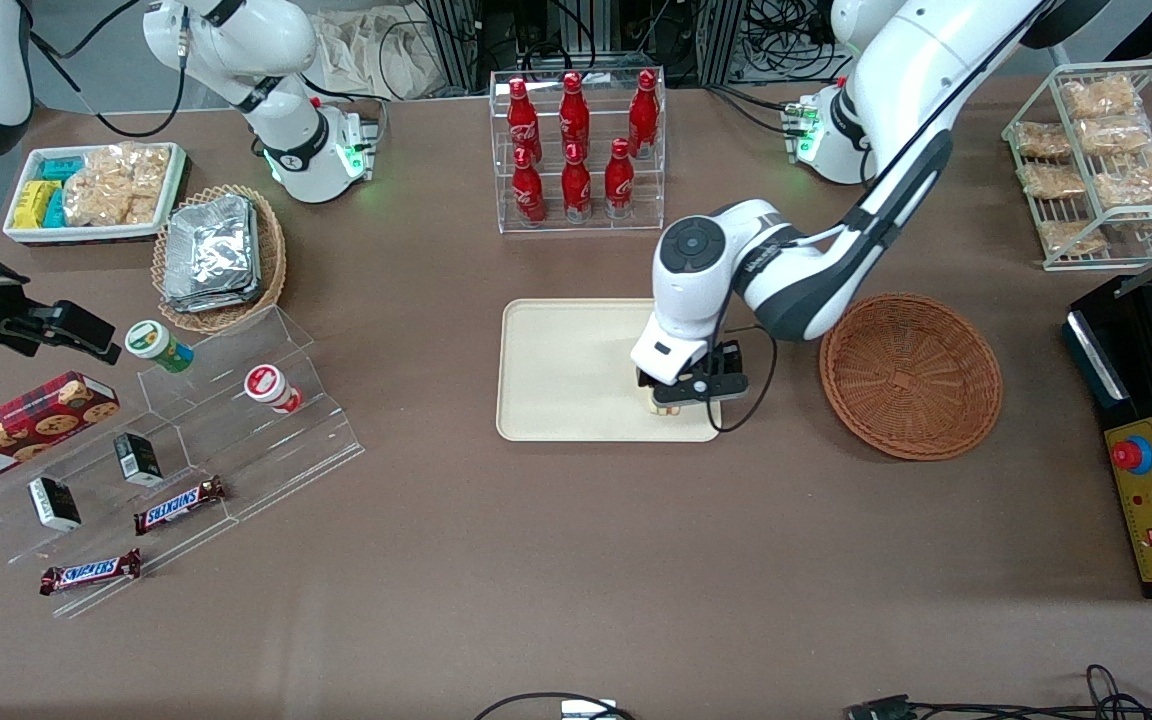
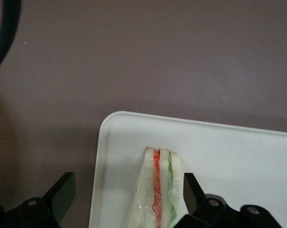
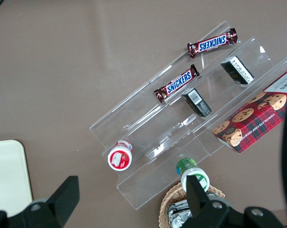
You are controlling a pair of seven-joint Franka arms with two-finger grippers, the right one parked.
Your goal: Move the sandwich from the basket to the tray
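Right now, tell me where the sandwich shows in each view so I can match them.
Front view: the sandwich stands on the tray, under the open pincer, beside the basket.
Left wrist view: the sandwich sits on the tray between the pincer fingers.
Right wrist view: not in it.
Shared landmark: the tray.

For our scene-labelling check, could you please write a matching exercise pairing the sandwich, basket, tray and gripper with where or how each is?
Things:
1. sandwich
2. basket
3. tray
4. gripper

States:
A. holds nothing, beside the tray toward the working arm's end
B. open, fingers either side of the sandwich
C. on the tray near its corner
D. cream, bears the sandwich

Pairs: 1-C, 2-A, 3-D, 4-B
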